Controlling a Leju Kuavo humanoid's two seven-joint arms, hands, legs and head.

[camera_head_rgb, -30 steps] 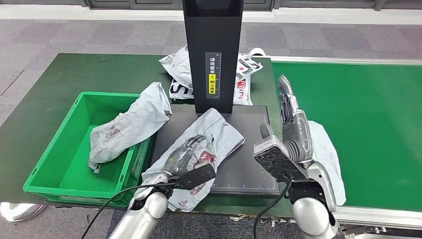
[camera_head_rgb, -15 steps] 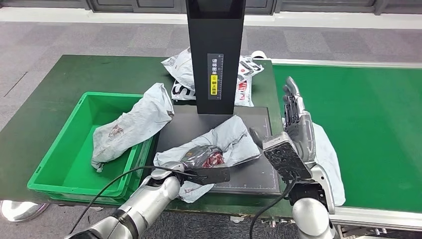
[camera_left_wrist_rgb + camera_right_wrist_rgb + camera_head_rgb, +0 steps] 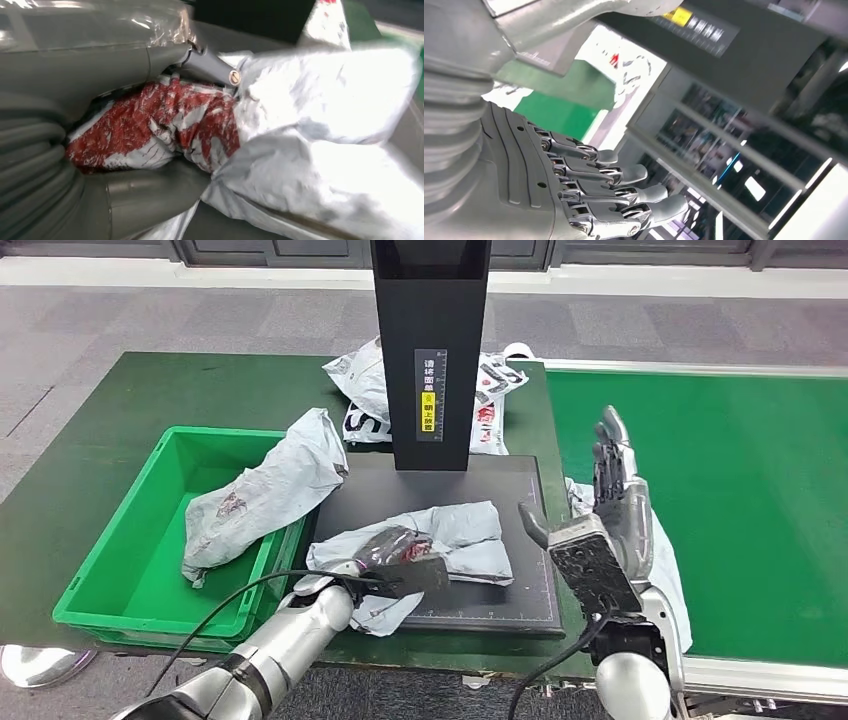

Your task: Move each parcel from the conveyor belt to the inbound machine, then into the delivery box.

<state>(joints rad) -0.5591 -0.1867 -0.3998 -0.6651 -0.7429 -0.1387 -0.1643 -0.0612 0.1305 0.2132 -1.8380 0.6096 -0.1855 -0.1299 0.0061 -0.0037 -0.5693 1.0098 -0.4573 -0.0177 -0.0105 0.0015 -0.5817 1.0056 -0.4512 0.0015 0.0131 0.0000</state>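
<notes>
Left hand (image 3: 392, 548) is clamped on the near end of the grey poly-mailer parcel (image 3: 440, 540), fingers wrapped over the red-printed patch; the left wrist view shows the thumb under and the fingers over the crumpled film. The parcel lies flat on the black plate of the inbound machine (image 3: 500, 480), just in front of its upright column (image 3: 430, 350), presumably there for a label read before it goes on. Grip is at the parcel's left end, nearest the green delivery box (image 3: 130, 540), so my read is it's set up for a drag or lift to the left into the box.

Right hand (image 3: 612, 508) is empty, fingers spread and pointing up, held clear above the right edge of the plate with a further mailer (image 3: 668, 560) below it on the green conveyor belt (image 3: 740, 490). Looks parked out of the way.

One mailer (image 3: 265, 490) already hangs over the box's right wall, half in. More bags (image 3: 365, 390) are heaped behind the column on the dark green worktop (image 3: 150, 390).

Risk: film is slack, so a pinch at one end may let the rest trail and catch the box wall.
</notes>
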